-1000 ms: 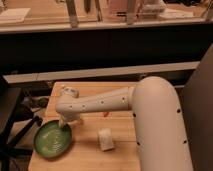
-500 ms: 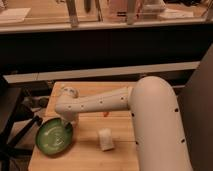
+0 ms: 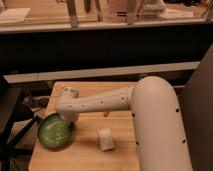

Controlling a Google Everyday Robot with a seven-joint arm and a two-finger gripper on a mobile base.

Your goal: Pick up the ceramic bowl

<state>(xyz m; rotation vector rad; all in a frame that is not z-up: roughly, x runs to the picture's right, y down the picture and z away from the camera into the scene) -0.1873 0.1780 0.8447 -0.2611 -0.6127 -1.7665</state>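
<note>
The ceramic bowl [image 3: 54,132] is a wide green glazed bowl with a dark rim at the left front of the wooden table [image 3: 120,155]. My white arm reaches from the right across the table. My gripper [image 3: 69,121] points down at the bowl's right rim, at the end of the arm by the wrist [image 3: 67,95]. The bowl looks slightly tilted and close to the table's left edge.
A small white cup [image 3: 105,139] lies on the table to the right of the bowl. A small orange item [image 3: 105,114] shows just under the arm. A dark chair [image 3: 12,115] stands left of the table. A counter and shelf run behind.
The bowl sits a little higher and further right than a second ago, close under the gripper. The arm has barely moved.
</note>
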